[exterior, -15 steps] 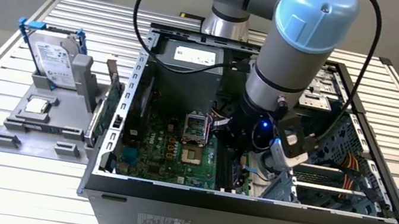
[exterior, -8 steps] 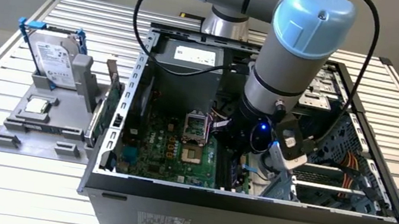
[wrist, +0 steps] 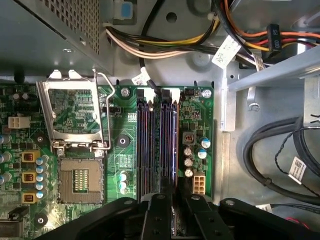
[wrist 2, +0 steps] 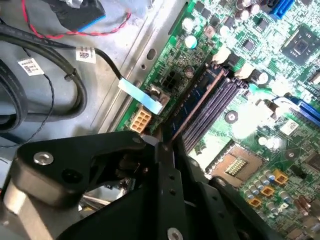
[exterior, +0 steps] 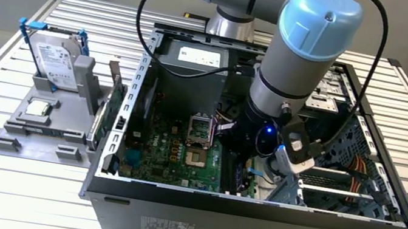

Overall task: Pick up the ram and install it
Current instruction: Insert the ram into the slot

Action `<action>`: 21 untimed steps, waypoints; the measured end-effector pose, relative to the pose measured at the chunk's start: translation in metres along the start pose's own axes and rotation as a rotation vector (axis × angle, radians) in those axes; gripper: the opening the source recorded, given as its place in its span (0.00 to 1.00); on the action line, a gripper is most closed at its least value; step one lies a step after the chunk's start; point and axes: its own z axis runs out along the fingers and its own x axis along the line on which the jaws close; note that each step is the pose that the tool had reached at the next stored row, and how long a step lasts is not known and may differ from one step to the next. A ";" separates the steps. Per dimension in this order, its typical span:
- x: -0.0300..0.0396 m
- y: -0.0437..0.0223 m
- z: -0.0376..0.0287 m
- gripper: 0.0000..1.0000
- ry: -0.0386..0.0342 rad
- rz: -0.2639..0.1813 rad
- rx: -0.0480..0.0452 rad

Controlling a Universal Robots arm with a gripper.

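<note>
You're looking at a robotics lab or assembly workshop: a slatted aluminium bench [exterior: 4, 181] carries an opened computer case [exterior: 253, 221] with its motherboard [exterior: 172, 159] bare, beside a grey fixture [exterior: 36, 137] holding a hard drive [exterior: 56, 63].

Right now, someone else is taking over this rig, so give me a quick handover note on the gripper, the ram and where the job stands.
Gripper: down inside the open computer case, open at the ram.
Ram: standing edge-on along the outermost memory slot on the motherboard, lined up with it in both wrist views.
Done: ram picked up and brought to the slots.
Left: whether it is fully seated can't be told; the white slot latches look open, and the gripper is still down in the case.
</note>
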 end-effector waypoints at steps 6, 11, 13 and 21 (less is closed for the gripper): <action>0.0000 0.0002 -0.0197 1.00 0.0014 0.000 0.0005; 0.0000 0.0006 -0.0420 1.00 0.0016 0.000 0.0004; -0.0001 0.0004 -0.0430 1.00 0.0014 0.000 0.0000; 0.0000 -0.0001 -0.0432 0.00 0.0016 0.000 0.0003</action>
